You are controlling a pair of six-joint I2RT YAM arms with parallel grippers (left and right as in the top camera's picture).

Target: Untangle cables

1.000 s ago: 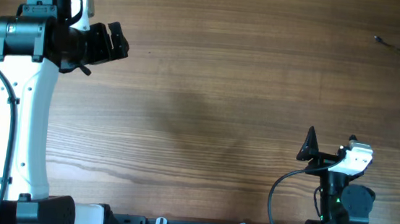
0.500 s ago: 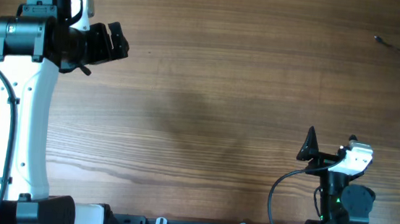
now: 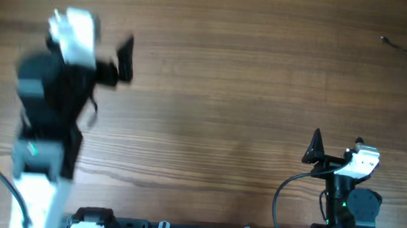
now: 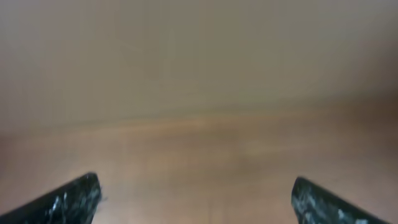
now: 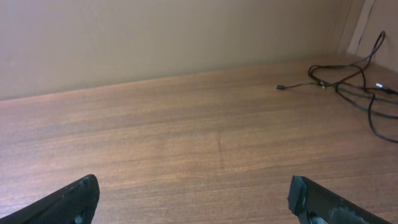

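At the far right corner of the tabletop (image 3: 227, 94) the cables (image 5: 321, 82) lie tangled. The left pincer (image 4: 194, 183) and right pincer (image 5: 194, 182) both stand released, empty, well apart from them. A hasty tug could tighten the knot or drag the cords off the edge.

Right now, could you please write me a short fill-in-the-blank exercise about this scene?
The cables lie at the far ____ corner of the table.
The left claw and the right claw both stand ____.
Overhead, the left arm looks ____ while the right arm looks sharp.
Missing words: right, open, blurred.
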